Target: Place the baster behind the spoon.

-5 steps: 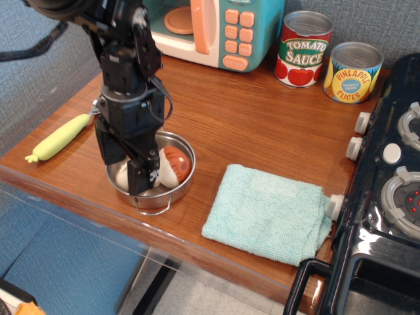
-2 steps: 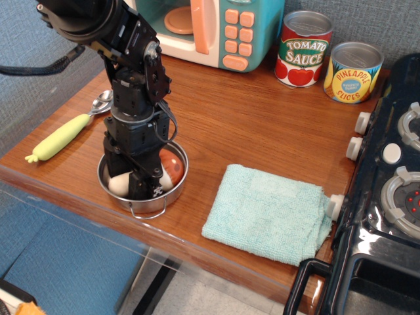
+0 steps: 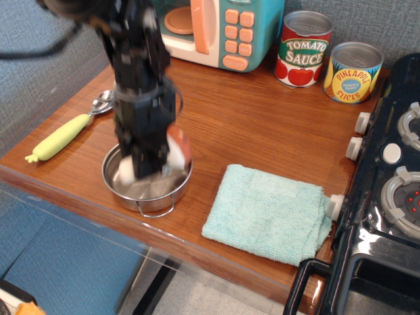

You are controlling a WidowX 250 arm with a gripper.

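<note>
The baster (image 3: 174, 146), a small mushroom-shaped toy with a cream-white stem and a reddish-brown cap, sits at the round steel pot (image 3: 148, 190) near the front-left edge of the wooden surface (image 3: 262, 125), cap toward the right rim and stem toward the left. My black fingers (image 3: 146, 164) are down around it, but motion blur hides the tips, so I cannot tell whether I am pinching the toy or not; the cap showing above the rim suggests it may be coming up with me. The spoon (image 3: 69, 131), with its shiny silver bowl and chunky yellow-green handle, lies near the left edge, bowl pointing toward the back. To do this step well, I judge I should rise straight up until the toy clears the pot rim, then carry it toward the back-left, to the bare wood beyond the spoon's bowl, keeping clear of the handle.
</note>
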